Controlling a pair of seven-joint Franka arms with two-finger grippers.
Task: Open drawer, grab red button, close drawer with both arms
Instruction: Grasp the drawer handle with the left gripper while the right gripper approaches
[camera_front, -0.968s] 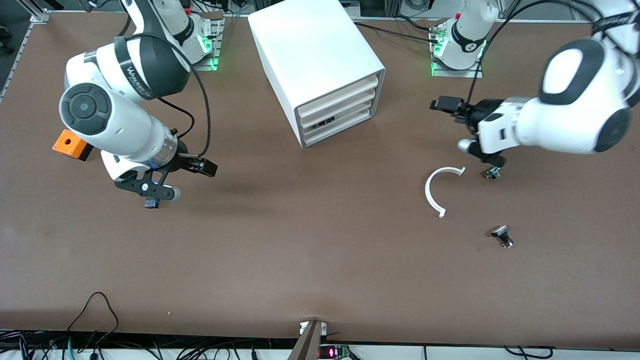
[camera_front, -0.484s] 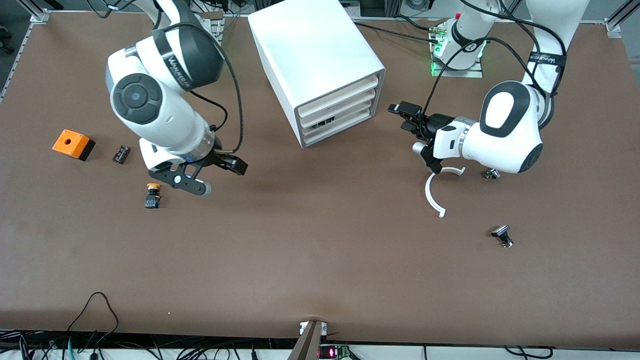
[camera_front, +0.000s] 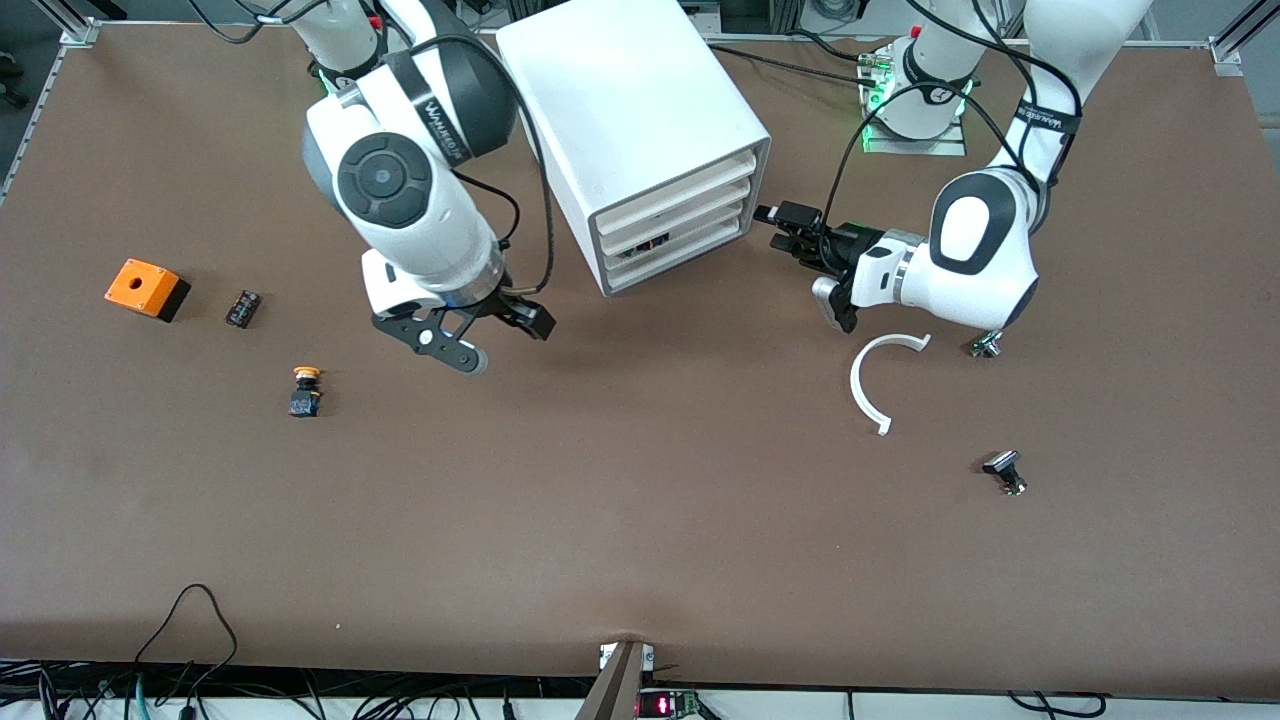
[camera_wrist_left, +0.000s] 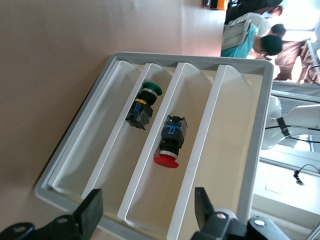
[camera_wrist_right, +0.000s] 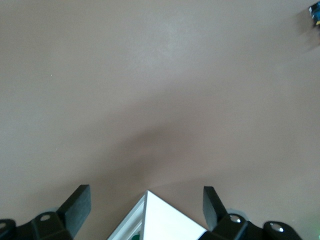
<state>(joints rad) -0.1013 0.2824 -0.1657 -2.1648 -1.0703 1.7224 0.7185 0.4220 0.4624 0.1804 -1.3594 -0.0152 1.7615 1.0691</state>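
The left gripper (camera_front: 785, 232), fingers (camera_wrist_left: 92, 215) spread and empty, faces the cabinet (camera_front: 640, 120) at the frame's upper centre, where the red button (camera_wrist_left: 169, 142) lies lengthwise, cap toward it, while the right gripper (camera_front: 500, 340) hangs open over bare tabletop (camera_front: 640, 520).

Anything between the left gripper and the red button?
Nothing loose. The left gripper, open, faces the cabinet front. The red button lies in plain view in an open compartment, with no drawer front before it. The right gripper hangs over the table.
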